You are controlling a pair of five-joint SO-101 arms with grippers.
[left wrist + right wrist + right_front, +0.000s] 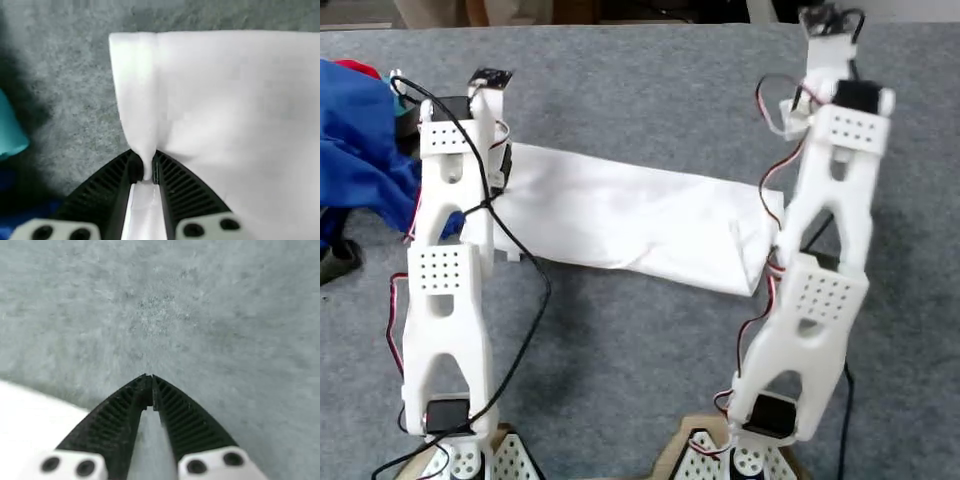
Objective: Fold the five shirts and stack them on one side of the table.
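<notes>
left gripper [145,172] is pinching the white shirt [240,110] by its edge; right gripper [150,385] is sitting closed, empty. only the left is holding it.

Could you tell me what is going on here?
A white shirt lies as a long folded strip on the grey table between two arms. The left gripper is shut on one end. The right gripper is shut but empty. Blue clothes lie heaped beside the left arm.

White perforated arms [442,280], black ribbed pincers [145,169]
</notes>
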